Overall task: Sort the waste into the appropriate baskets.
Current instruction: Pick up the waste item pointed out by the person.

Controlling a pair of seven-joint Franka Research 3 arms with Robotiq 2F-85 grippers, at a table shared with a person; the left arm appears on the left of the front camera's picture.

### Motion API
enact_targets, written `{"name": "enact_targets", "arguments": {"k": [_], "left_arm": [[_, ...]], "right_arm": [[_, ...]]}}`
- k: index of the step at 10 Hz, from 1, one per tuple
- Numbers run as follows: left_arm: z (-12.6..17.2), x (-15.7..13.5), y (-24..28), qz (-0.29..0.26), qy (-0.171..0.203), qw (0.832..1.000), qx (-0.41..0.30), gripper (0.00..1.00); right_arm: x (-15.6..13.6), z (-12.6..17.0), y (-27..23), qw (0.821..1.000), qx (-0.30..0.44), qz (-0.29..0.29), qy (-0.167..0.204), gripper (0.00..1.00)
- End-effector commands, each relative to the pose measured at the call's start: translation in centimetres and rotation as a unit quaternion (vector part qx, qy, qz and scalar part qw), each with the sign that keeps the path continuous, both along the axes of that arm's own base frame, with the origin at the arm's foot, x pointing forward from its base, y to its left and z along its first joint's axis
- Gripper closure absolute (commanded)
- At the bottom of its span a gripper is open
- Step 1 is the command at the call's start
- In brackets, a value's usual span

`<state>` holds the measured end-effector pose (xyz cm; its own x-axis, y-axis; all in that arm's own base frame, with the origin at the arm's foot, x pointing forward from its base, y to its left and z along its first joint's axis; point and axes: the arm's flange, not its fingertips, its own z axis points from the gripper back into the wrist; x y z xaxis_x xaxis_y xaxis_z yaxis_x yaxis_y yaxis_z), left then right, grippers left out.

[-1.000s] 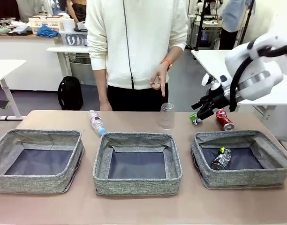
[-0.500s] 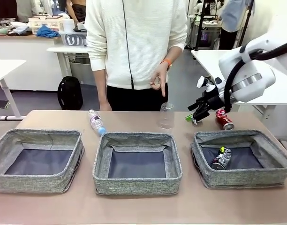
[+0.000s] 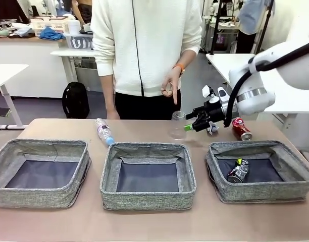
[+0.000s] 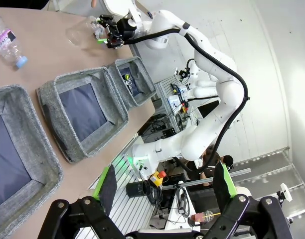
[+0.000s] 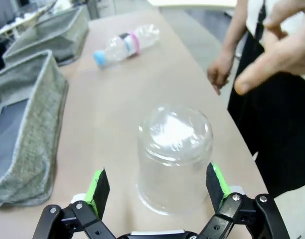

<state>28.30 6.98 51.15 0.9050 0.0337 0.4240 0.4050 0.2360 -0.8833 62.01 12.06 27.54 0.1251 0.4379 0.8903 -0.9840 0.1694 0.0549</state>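
across the tan table (image 3: 144, 132) the right gripper (image 3: 190, 126) has swung from the crushed red can (image 3: 241, 128) to the upturned clear plastic cup (image 3: 178, 125) behind the middle basket (image 3: 147, 194), jaws wide apart and empty, so the cup looks next for sorting.

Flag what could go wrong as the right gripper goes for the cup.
1. The clear plastic cup stands upside down and unbraced on the table. The open right gripper, level with its side, could push or tip it rather than grasp it, or crush the thin wall on closing.
2. The person's hand hangs just above the cup, so a lift might hit it.
3. The red can lies close beside the right arm's wrist; a swing back could knock it.
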Motion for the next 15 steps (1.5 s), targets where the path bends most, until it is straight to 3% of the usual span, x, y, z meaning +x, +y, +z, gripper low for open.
{"name": "enact_targets", "arguments": {"k": [1,6,11,12,13,14,15], "left_arm": [[0.3,0.0,-0.2,0.000,-0.004,1.000,-0.009,0.00],[0.3,0.0,-0.2,0.000,-0.004,1.000,-0.009,0.00],[0.3,0.0,-0.2,0.000,-0.004,1.000,-0.009,0.00],[0.3,0.0,-0.2,0.000,-0.004,1.000,-0.009,0.00],[0.3,0.0,-0.2,0.000,-0.004,1.000,-0.009,0.00],[0.3,0.0,-0.2,0.000,-0.004,1.000,-0.009,0.00],[0.3,0.0,-0.2,0.000,-0.004,1.000,-0.009,0.00]], "right_arm": [[1.1,-1.1,-0.3,0.999,0.037,-0.008,-0.021,0.00],[2.7,-5.1,1.7,0.994,0.112,0.001,0.006,0.00],[3.0,-5.2,2.3,0.992,0.126,-0.006,0.011,0.00],[2.9,-5.0,2.2,0.992,0.124,-0.005,0.010,0.07],[2.9,-4.9,2.2,0.993,0.121,-0.006,0.007,0.60],[2.9,-4.8,2.2,0.993,0.120,-0.006,0.007,0.67],[2.9,-4.8,2.2,0.993,0.121,-0.006,0.007,1.00]]}}
